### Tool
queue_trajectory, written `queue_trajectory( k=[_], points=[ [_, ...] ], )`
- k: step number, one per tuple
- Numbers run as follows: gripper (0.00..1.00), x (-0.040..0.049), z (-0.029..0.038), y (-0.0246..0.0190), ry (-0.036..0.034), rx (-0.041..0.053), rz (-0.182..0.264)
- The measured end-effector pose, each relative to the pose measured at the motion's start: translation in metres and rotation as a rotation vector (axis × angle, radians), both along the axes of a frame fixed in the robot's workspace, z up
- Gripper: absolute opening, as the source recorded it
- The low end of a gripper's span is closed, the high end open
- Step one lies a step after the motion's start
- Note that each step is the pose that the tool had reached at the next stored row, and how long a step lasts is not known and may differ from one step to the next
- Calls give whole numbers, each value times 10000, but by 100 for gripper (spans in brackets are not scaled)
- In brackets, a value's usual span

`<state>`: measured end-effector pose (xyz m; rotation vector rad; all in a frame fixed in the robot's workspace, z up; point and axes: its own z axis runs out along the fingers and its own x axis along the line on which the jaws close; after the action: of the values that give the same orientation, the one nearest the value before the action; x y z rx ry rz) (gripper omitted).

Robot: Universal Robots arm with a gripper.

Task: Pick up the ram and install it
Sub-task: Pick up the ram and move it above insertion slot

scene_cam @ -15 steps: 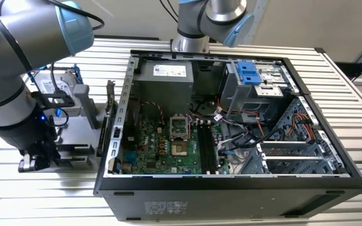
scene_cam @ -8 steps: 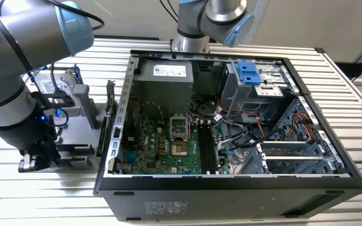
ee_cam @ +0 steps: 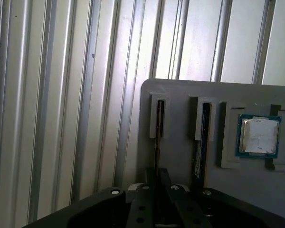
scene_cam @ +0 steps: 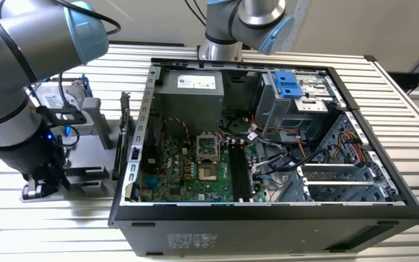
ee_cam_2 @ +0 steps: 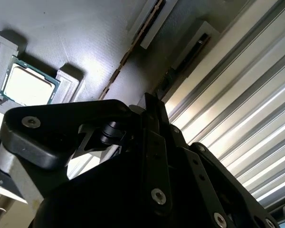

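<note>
In the first wrist view two thin boards stand on edge in slots of a grey holder block (ee_cam: 180,95). One is the ram (ee_cam: 157,128), which runs straight into the tip of my gripper (ee_cam: 157,179). The other stick (ee_cam: 201,142) carries a small white label and stands one slot over. The second wrist view shows the same ram (ee_cam_2: 133,40) edge-on ahead of the black gripper (ee_cam_2: 151,102). In the exterior view the gripper (scene_cam: 41,188) is low over the holder block (scene_cam: 85,164), at the exterior view's left of the open computer case (scene_cam: 268,210). The motherboard's long black slots (scene_cam: 239,169) lie inside the case.
A square processor chip (ee_cam: 259,135) lies in a recess of the holder beside the sticks. A silver hard drive (scene_cam: 55,98) stands at the holder's far end. A second arm's base (scene_cam: 220,49) rises behind the case. Ribbed metal tabletop (scene_cam: 413,125) surrounds everything.
</note>
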<state>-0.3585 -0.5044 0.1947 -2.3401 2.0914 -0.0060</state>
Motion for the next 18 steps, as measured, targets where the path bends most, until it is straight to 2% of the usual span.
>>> queue_trajectory(
  k=[14, 18],
  points=[
    [0, -1, 3, 0, -15, 3, 0],
    [0, -1, 92, 0, -13, 3, -21]
  ],
)
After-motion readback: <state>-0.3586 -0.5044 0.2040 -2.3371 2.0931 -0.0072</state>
